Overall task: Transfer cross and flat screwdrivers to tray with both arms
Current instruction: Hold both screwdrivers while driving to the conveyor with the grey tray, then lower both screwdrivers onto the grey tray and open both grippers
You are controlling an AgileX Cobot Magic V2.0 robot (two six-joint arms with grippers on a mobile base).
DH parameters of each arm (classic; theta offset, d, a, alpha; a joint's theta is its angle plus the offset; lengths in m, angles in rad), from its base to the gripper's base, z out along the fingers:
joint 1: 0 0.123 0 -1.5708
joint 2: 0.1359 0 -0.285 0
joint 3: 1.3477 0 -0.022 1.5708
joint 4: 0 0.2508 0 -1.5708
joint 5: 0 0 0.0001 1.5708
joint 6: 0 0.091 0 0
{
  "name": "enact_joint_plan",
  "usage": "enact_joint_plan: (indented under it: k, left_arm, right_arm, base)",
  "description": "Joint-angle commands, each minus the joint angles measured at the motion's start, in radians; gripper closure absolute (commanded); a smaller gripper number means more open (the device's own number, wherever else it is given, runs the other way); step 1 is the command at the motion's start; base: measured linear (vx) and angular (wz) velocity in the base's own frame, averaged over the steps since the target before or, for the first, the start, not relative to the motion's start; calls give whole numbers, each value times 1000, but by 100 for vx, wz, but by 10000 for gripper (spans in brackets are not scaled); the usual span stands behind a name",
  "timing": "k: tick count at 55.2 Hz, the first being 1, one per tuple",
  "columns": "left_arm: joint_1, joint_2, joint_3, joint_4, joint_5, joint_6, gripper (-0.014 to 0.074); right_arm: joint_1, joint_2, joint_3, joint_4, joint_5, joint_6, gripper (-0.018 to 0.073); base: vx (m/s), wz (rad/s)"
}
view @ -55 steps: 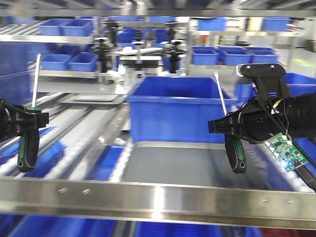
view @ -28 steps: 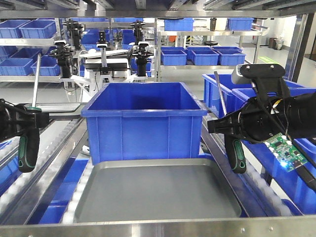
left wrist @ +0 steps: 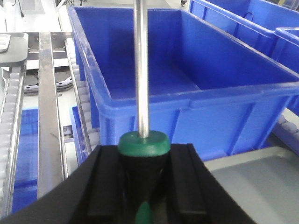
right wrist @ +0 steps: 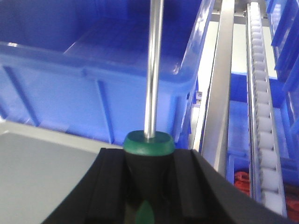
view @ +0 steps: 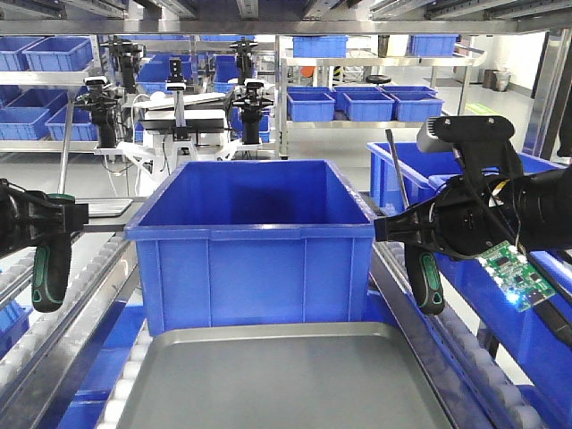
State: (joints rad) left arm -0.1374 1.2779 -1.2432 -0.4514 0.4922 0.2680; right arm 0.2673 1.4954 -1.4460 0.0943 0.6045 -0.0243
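Two screwdrivers with black-and-green handles hang upright in the air, shafts pointing up. My left gripper point(view: 61, 217) is shut on the handle of one screwdriver point(view: 43, 279) at the left edge, left of the tray point(view: 286, 380). My right gripper point(view: 402, 231) is shut on the other screwdriver point(view: 427, 284), above the tray's right side. The grey metal tray lies low in the middle on the roller track. In the left wrist view the jaws of the gripper point(left wrist: 143, 161) clamp the screwdriver point(left wrist: 143, 142); the right wrist view shows its gripper point(right wrist: 148, 161) clamping the screwdriver point(right wrist: 149, 141). I cannot tell cross from flat.
A deep blue crate point(view: 250, 241) stands right behind the tray, between the two arms. Roller rails point(view: 447, 340) run along both sides. More blue bins point(view: 500, 277) sit at the right, and shelves with bins and another robot point(view: 183, 98) fill the background.
The view has moved forward: the steel bar in front is gone, and the crate and tray look nearer and lower. Both grippers keep their screwdrivers in the same pose.
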Motion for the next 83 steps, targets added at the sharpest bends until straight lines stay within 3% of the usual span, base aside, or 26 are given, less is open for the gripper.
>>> enact_joint_plan:
  k: [1, 42, 49, 52, 57, 62, 68, 75, 83]
  left_arm:
    - [-3, -27, -35, -25, -76, -1, 594]
    - [-3, -27, -35, -25, -135, -2, 594]
    - [-3, -27, -35, -27, -96, -4, 594]
    - [-3, -23, -35, -54, -76, -4, 594]
    - [-9, 6, -32, -177, 30, 0, 594]
    - [-45, 60, -26, -243, 115, 5, 594]
    - [-112, 116, 5, -286, 123, 5, 594]
    - [-194, 167, 48, -291, 100, 6, 594]
    - [-235, 222, 64, -293, 98, 5, 592]
  right_arm:
    - [-4, -40, -40, -1, -86, -2, 567]
    - [-4, -40, -40, 2, -90, -2, 567]
    - [-4, -40, -40, 56, -77, -1, 567]
    - [-4, -40, -40, 112, -52, -3, 567]
    - [15, -27, -40, 173, 39, -14, 567]
    - [57, 1, -40, 179, 117, -12, 567]
    - [121, 43, -40, 179, 144, 18, 567]
    - [176, 93, -40, 179, 148, 59, 567]
    - [207, 157, -40, 182, 183, 77, 565]
  base:
    - [9, -1]
    - [3, -1]
    - [0, 0]
    - [0, 0]
    - [0, 0]
    - [0, 0]
    - [0, 0]
    - [0, 0]
    - [0, 0]
